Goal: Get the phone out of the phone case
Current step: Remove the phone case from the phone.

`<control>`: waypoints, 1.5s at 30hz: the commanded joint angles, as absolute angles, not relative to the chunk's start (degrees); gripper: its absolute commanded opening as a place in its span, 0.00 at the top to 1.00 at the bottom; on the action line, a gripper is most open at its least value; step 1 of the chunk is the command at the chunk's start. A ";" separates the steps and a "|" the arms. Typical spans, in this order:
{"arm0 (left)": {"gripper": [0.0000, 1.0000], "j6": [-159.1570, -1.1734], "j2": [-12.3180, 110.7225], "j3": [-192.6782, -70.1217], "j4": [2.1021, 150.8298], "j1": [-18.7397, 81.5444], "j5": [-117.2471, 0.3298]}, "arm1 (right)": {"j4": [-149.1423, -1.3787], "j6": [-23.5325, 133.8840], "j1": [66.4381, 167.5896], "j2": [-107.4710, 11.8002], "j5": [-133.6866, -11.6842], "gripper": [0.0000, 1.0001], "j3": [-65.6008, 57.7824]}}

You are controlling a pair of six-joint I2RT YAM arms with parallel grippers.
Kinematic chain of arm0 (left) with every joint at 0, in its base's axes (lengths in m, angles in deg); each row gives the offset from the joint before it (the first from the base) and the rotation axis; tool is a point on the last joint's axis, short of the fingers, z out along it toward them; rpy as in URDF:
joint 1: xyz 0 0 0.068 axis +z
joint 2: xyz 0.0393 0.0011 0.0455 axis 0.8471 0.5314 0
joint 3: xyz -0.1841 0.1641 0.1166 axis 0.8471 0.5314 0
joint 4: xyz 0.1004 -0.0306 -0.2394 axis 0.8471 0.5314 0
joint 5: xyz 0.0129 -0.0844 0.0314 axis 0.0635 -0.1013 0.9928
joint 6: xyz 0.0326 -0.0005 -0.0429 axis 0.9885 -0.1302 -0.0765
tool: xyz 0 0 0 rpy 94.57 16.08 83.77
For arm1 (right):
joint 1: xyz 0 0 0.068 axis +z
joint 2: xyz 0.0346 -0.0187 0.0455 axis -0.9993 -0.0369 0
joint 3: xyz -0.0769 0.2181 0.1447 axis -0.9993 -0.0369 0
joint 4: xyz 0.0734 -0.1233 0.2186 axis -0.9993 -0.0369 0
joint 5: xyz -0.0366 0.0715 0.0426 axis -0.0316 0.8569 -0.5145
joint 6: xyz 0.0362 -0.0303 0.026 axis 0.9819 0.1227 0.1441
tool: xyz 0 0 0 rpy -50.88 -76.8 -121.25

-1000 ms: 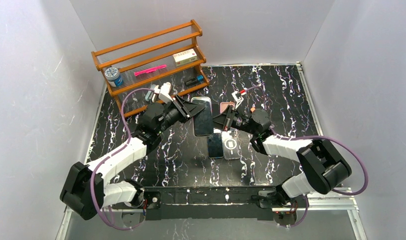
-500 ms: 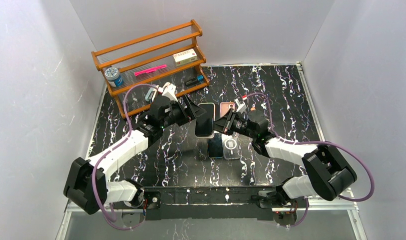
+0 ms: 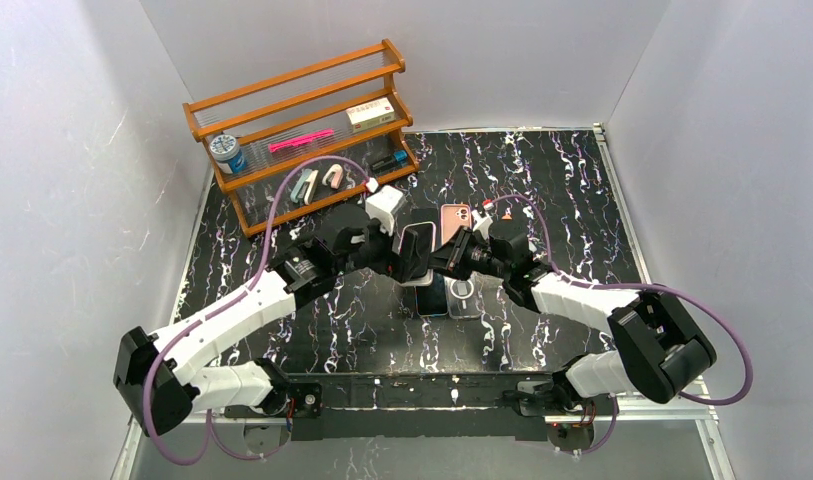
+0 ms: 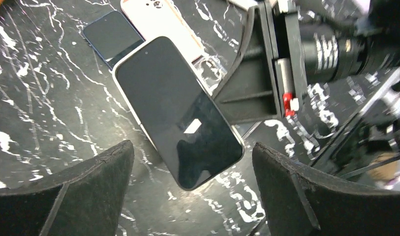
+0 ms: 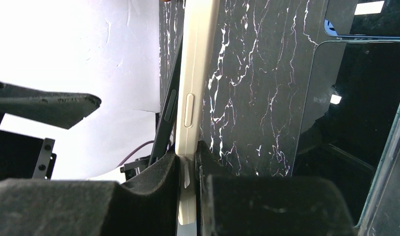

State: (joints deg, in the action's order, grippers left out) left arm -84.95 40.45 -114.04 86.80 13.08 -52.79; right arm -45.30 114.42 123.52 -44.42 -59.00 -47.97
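The phone [image 4: 178, 110] has a dark screen and a pale rim, and hangs tilted above the table. My right gripper [image 5: 188, 157] is shut on its pale side edge [image 5: 194, 98], near the side buttons. I cannot tell whether that pale rim is the phone case. From above, the phone [image 3: 416, 250] sits between the two wrists, with the right gripper [image 3: 444, 258] on its right side. My left gripper [image 4: 193, 147] is open, its fingers [image 4: 89, 187] spread wide on either side of the phone's lower end without touching it.
Under the held phone lie a pink phone [image 3: 454, 217], a dark phone [image 3: 432, 297] and a clear case with a ring [image 3: 463, 293]. A wooden rack [image 3: 302, 130] with small items stands at the back left. White walls close in the marbled black table [image 3: 562, 190].
My left gripper has opened and let go of the phone, and its wrist has swung right toward the centre. The right gripper has kept its grip and shifted slightly toward the front right with the phone.
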 commanded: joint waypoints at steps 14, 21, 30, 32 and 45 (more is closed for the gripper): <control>0.33 -60.68 44.31 -117.06 90.11 -3.10 -33.59 | -44.42 117.27 123.48 -41.21 -57.34 0.99 -44.13; 0.38 -58.92 47.52 -116.75 87.96 -4.43 -28.58 | -44.10 117.32 123.42 -41.22 -56.68 0.99 -44.35; 0.48 -56.59 49.90 -114.70 83.61 -5.18 -23.29 | -44.29 117.72 123.42 -41.39 -55.88 0.99 -44.17; 0.53 -56.15 50.46 -114.31 82.65 -5.33 -21.87 | -44.16 117.96 123.47 -41.69 -55.36 0.99 -43.88; 1.00 -55.32 47.85 -112.46 83.03 -9.78 -17.99 | -49.31 117.65 123.48 -42.37 -62.40 0.99 -41.91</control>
